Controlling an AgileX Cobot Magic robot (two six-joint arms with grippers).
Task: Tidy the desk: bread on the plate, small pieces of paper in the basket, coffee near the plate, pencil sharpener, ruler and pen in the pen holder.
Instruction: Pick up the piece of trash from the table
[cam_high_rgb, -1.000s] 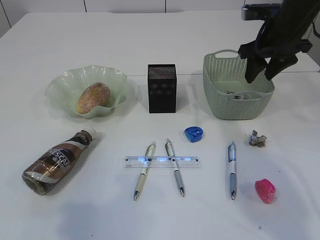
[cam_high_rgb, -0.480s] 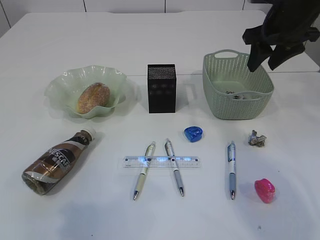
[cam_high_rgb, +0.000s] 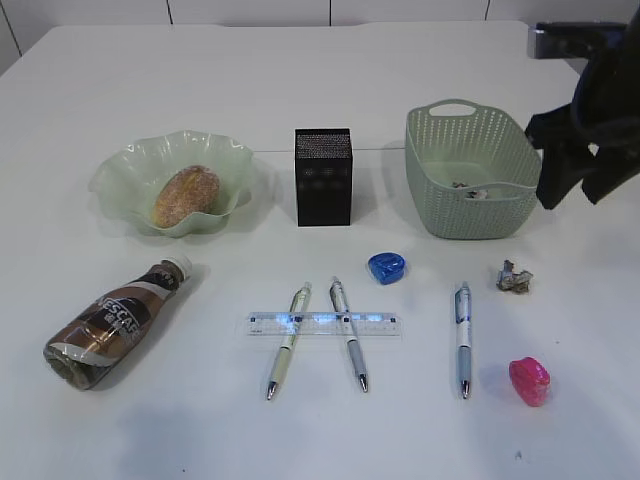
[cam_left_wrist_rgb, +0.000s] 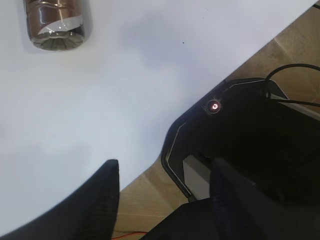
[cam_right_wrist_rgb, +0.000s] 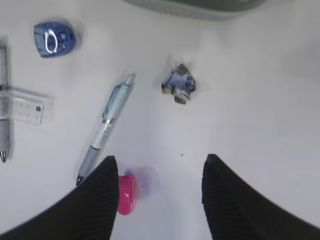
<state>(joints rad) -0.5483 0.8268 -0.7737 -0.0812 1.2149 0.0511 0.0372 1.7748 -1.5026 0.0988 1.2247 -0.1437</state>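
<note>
The bread (cam_high_rgb: 185, 195) lies in the plate (cam_high_rgb: 125, 165) at the left. The coffee (cam_high_rgb: 110, 325) lies on its side in front of it. A black pen holder (cam_high_rgb: 324, 176) stands mid-desk. The basket (cam_high_rgb: 470, 215) holds bits of paper (cam_high_rgb: 470, 188). One crumpled paper (cam_high_rgb: 514, 277) (cam_right_wrist_rgb: 178, 84) lies on the desk. The ruler (cam_high_rgb: 322, 323) crosses two pens (cam_high_rgb: 349, 333); a third pen (cam_high_rgb: 462, 338) lies apart. There are blue (cam_high_rgb: 387, 267) and pink (cam_high_rgb: 530, 381) sharpeners. My right gripper (cam_high_rgb: 575, 198) (cam_right_wrist_rgb: 160, 165) hangs open and empty right of the basket. My left gripper (cam_left_wrist_rgb: 162, 167) is open and empty.
The left gripper hovers over the desk's near edge (cam_left_wrist_rgb: 145, 165), with the robot's black base (cam_left_wrist_rgb: 250, 140) and wooden floor below. The coffee's bottom (cam_left_wrist_rgb: 57, 22) shows at the top of that view. The pink sharpener (cam_right_wrist_rgb: 126, 194) sits by the right gripper's left fingertip.
My right gripper has moved from above the basket to the right, still open and empty. Nothing on the desk has shifted.
</note>
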